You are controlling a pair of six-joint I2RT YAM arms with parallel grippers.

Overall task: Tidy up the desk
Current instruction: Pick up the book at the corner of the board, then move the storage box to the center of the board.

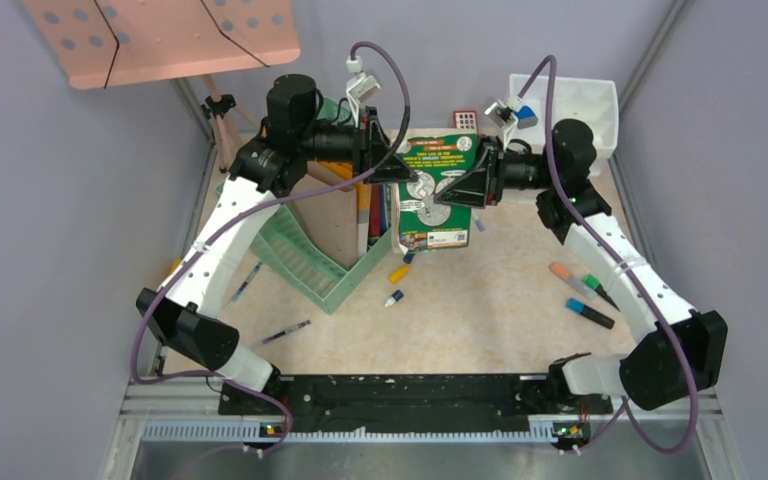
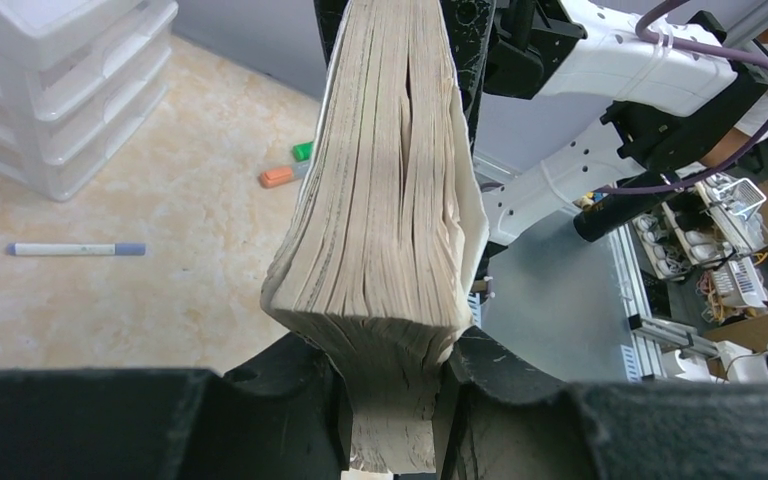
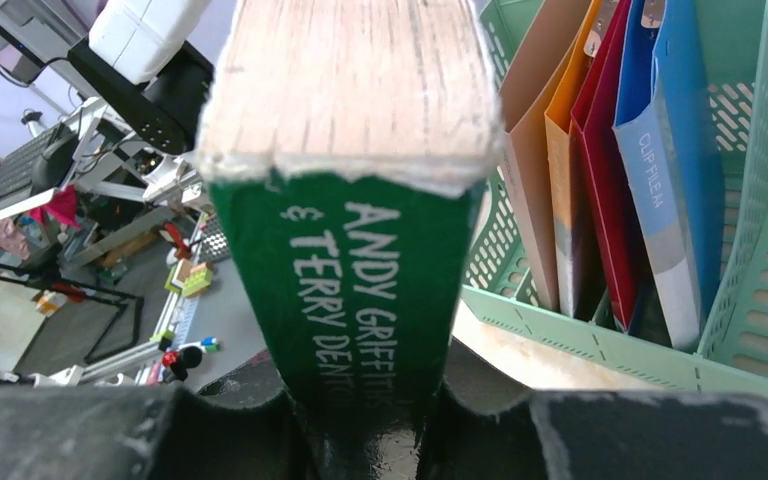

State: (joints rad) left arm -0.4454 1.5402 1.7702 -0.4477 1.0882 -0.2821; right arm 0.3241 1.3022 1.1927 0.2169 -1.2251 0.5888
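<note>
- Page edges of a thick book (image 2: 390, 200) filled the gap of my left gripper (image 2: 392, 375), which was closed narrow on that side of it.
- My right gripper (image 3: 360, 400) pinched the same book from the opposite side, at its green spine, so both grippers held it between them. It appeared to be clear of the desk (image 1: 480, 330).
- Just past the book from my right gripper stood a mint file rack (image 3: 760, 230) with coloured folders (image 3: 640, 150) already upright inside. I judged that part of the tidying done.
- The book was not yet put away; by my reckoning the rack beside it was the likely place.
- Beyond my left gripper a white pen (image 2: 78, 249), an orange marker (image 2: 276, 178) and a green marker (image 2: 302, 151) lay loose on the desk, near a white drawer unit (image 2: 60, 90).
- Below both grippers, towards my bases, a yellow marker (image 1: 398, 273), a blue marker (image 1: 588, 313) and a thin pen (image 1: 285, 332) lay scattered too.
- I judged the job well short of finished, with the book in hand and every small item left to gather.
</note>
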